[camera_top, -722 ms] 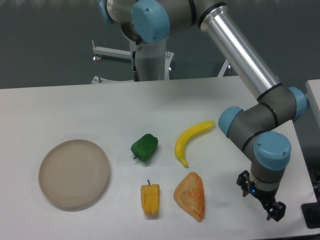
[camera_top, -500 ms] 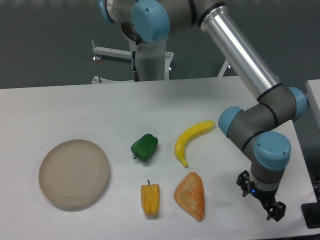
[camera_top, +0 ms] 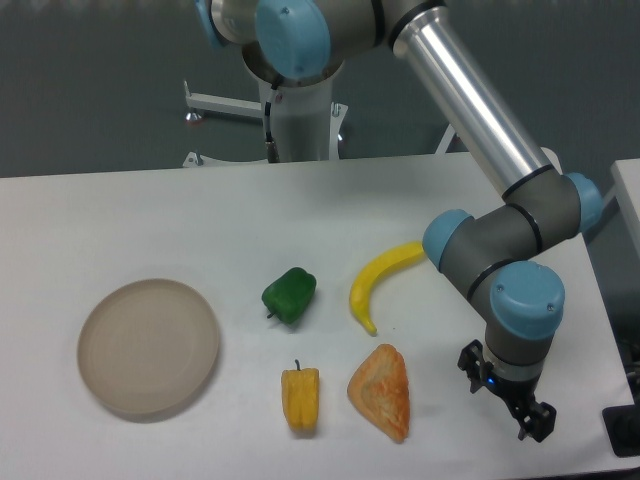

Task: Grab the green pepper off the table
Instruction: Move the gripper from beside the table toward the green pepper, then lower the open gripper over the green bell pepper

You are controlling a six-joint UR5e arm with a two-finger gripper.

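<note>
1. Camera view: I'm seeing the gripper (camera_top: 505, 398) shifting a bit toward the green pepper (camera_top: 290, 295) vs the earlier frames. The wrist and forearm are swinging that way too, so the arm is just starting to travel.

2. Fingers are hanging spread apart w/ nothing between them. Gripper is hovering well to the right of the pepper, off the far side of the croissant-like pastry (camera_top: 381, 391), over the table (camera_top: 120, 220) near its right edge.

3. Pepper is sitting where it was, untouched, lying on its side on the tabletop w/ the stem pointing down-left. Nothing else on the table is moving either.

4. Rel. to the pepper: banana (camera_top: 381, 281) is lying just to its right; yellow-orange pepper (camera_top: 301, 398) is sitting below it, toward the camera; the pastry is below-right; round beige plate (camera_top: 148, 346) is off to the left, well apart.

5. What it means, imo: this is the opening of the approach, pick not yet begun. The arm is still needing to cross over the pastry and banana, so I'm wanting height kept during transit to avoid clipping either.

6. I'm judging the glossy, lobed skin could slip if pinched off-centre, so I'm planning to close across the blocky body, not the stem end.
</note>
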